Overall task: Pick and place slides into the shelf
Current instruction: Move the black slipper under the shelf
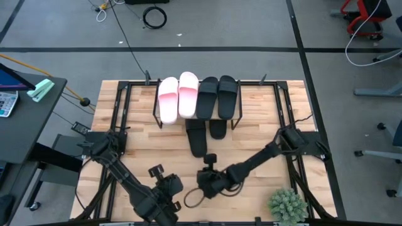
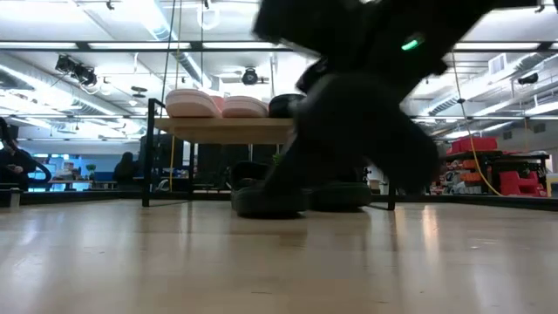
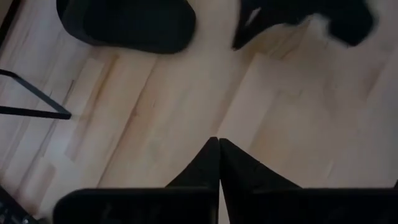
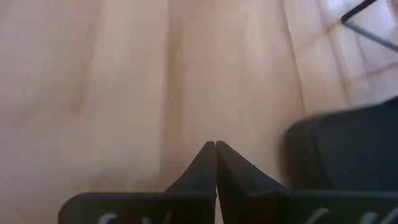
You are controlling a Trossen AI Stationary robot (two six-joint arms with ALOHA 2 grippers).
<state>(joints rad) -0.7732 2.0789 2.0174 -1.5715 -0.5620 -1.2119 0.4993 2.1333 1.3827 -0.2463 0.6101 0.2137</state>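
Observation:
The shelf stands at the table's far middle, its plank on thin black legs. On the plank lie two pale pink slides and two black slides. Two more black slides lie soles down on the table, their far ends under the plank; the low view shows them below the plank. My left gripper is shut and hovers over bare wood near the table's near edge. My right gripper is shut, just right of it, with a black slide beside it.
A small green plant stands at the near right corner. The black metal frame runs along both sides of the table. In the low view a dark arm blocks the middle. Bare wood lies left and right of the shelf.

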